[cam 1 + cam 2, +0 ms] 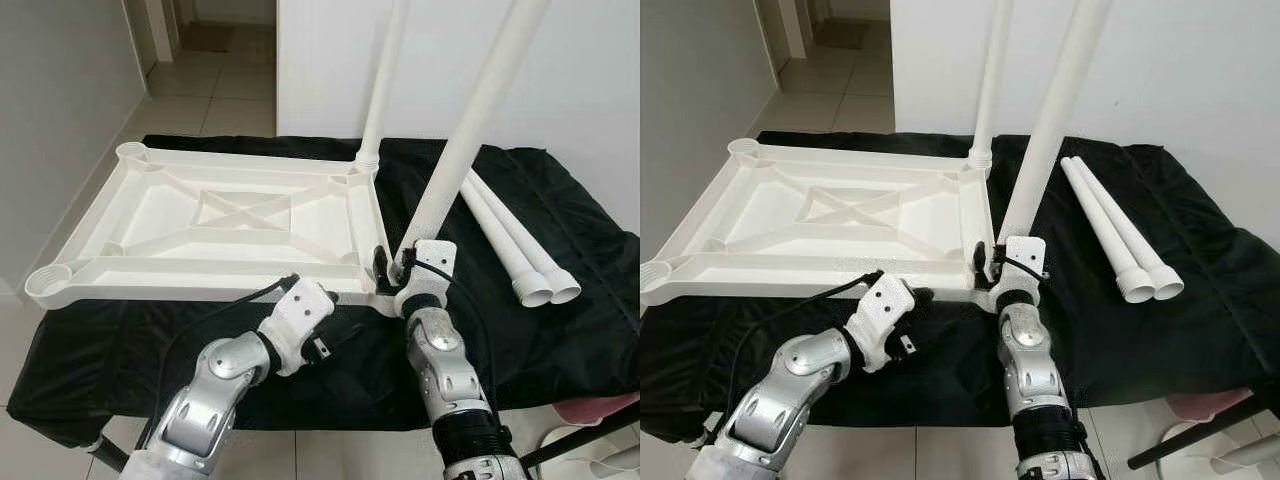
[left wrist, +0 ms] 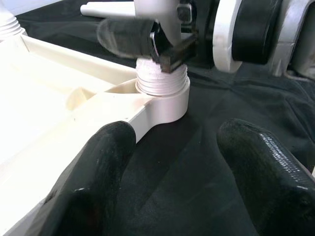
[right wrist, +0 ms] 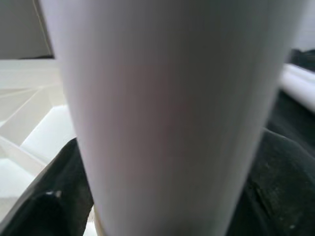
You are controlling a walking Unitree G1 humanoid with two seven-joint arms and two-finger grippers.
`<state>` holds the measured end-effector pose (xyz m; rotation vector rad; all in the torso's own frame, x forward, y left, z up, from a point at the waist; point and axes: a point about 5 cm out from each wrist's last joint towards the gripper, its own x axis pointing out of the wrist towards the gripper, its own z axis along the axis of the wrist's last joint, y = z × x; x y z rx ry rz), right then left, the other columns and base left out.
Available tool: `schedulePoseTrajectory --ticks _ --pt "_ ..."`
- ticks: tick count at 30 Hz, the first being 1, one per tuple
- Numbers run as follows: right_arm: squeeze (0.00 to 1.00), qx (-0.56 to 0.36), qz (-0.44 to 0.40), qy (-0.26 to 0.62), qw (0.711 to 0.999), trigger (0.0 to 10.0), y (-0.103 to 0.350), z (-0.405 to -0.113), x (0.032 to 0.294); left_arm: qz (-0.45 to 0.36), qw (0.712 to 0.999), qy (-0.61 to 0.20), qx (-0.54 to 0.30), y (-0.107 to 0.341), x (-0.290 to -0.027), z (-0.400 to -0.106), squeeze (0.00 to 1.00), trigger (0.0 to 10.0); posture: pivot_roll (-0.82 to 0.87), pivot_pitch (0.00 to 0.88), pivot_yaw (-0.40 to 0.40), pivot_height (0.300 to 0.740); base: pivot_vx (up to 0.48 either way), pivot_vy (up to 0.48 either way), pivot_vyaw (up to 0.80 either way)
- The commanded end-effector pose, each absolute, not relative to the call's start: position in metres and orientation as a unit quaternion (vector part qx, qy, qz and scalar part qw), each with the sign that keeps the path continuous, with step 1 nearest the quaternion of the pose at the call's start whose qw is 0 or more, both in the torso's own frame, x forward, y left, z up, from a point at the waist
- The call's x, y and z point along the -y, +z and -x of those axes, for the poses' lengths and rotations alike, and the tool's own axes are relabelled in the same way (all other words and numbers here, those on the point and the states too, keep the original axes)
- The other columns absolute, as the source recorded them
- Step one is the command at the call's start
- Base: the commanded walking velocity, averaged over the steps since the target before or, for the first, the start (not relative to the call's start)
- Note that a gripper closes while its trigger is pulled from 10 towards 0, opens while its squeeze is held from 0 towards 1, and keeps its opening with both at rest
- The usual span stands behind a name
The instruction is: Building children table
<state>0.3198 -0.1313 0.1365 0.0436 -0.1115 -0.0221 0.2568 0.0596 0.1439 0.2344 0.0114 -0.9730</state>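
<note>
A white tabletop (image 1: 215, 225) lies upside down on a black cloth. One white leg (image 1: 385, 80) stands upright in its far right corner socket. My right gripper (image 1: 395, 268) is open around a second leg (image 1: 470, 130), which leans slightly, its threaded end (image 2: 160, 73) in the near right corner socket (image 2: 165, 93). Black fingers (image 3: 44, 206) flank that leg in the right wrist view. My left gripper (image 2: 182, 182) is open just in front of that socket, over bare cloth, with nothing between its fingers (image 2: 98, 182). Two loose legs (image 1: 510, 240) lie side by side on the cloth at the right.
The cloth-covered surface (image 1: 560, 330) ends close to my body; tiled floor lies below it. A white wall stands behind, with a doorway at the far left. Sockets at the tabletop's left corners (image 1: 48, 283) hold no leg. A black stand bar (image 1: 590, 435) sits lower right.
</note>
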Motion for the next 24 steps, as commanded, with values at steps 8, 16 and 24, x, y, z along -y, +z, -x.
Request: schedulePoseTrajectory --ticks 8,16,24 --pt "0.0 0.068 -0.003 0.022 0.997 10.0 0.123 -0.288 0.131 -0.113 0.895 -0.431 -0.006 0.144 -0.064 -0.26 0.0 10.0 0.02 0.0 -0.05 0.74 0.0 0.0 0.0" --pt "0.0 0.071 0.011 0.03 0.997 10.0 0.119 -0.275 0.139 -0.123 0.899 -0.42 -0.006 0.147 -0.075 -0.266 0.0 10.0 0.01 0.001 -0.04 0.74 0.0 0.0 0.0" --pt "0.0 0.068 0.018 0.054 0.996 8.6 0.114 -0.259 0.133 -0.14 0.905 -0.402 -0.005 0.151 -0.091 -0.276 0.0 10.0 0.0 0.01 -0.026 0.74 0.0 0.0 0.0"
